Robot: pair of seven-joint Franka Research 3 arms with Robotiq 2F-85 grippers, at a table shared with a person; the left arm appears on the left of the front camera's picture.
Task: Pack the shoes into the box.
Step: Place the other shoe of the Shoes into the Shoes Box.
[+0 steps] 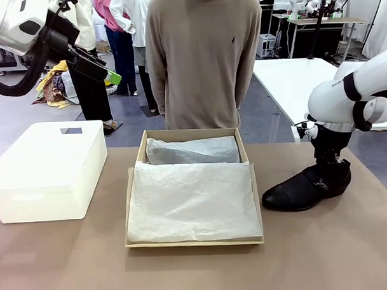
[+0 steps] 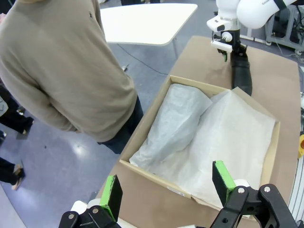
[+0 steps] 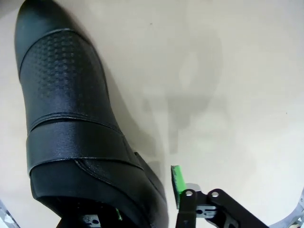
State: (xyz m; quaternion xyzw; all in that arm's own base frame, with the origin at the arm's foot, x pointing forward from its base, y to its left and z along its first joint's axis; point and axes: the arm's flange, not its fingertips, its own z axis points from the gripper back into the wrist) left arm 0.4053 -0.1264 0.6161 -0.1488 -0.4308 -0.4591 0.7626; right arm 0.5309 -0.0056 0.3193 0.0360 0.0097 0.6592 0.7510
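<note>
We judge the packing barely begun, or at most half done: the box [image 1: 128, 211] stands open in the middle of the worktop [image 1: 325, 261], lined with white tissue paper [image 1: 192, 202], and a tissue-covered bundle [image 1: 192, 150] lies along its far end, though we cannot tell whether a shoe is inside it. One black shoe [image 1: 306, 189] sits on the worktop just to the right of the box, outside it, toe towards the box. The right pincer [image 1: 328, 166] is down at the shoe's heel opening, one finger inside and one outside the side wall, drawn partway in; we cannot tell whether the pads already pinch the leather. The left pincer [image 2: 167, 189] hangs high to the left of the box, spread wide with nothing in it. As we see it, lifting this shoe, carrying it over and laying it on the tissue is left to do. The worktop is a plain brown surface, also carrying a white bin [image 1: 48, 163] on its left. A person [image 1: 203, 55] in a tan sweater stands at the far side, and behind lie a grey-blue floor and a white table [image 1: 293, 78].
</note>
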